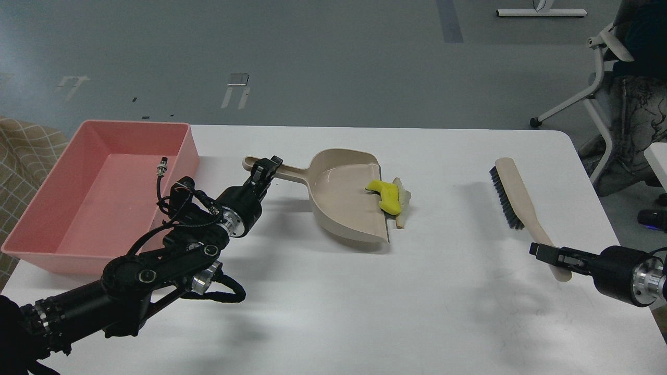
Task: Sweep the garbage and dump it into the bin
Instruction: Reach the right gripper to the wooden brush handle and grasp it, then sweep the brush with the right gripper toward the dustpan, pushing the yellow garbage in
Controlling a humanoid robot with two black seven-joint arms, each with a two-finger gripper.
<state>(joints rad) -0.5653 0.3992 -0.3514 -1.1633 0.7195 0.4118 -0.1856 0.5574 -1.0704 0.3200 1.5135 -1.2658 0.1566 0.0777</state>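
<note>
The garbage, a yellow scrap (384,196) and a pale beige stick (400,204), lies at the lip of the beige dustpan (341,200), the scrap partly inside it. My left gripper (266,169) is shut on the dustpan's handle. The dustpan rests on the white table. The salmon-pink bin (78,208) stands at the table's left end, just left of my left arm. My right gripper (544,253) is shut on the handle end of a beige brush (513,192) with black bristles. It holds the brush raised, well right of the dustpan.
The white table (365,302) has its right edge close to my right gripper. An office chair (620,94) stands beyond the table's far right corner. A checked beige cloth (23,151) lies left of the bin.
</note>
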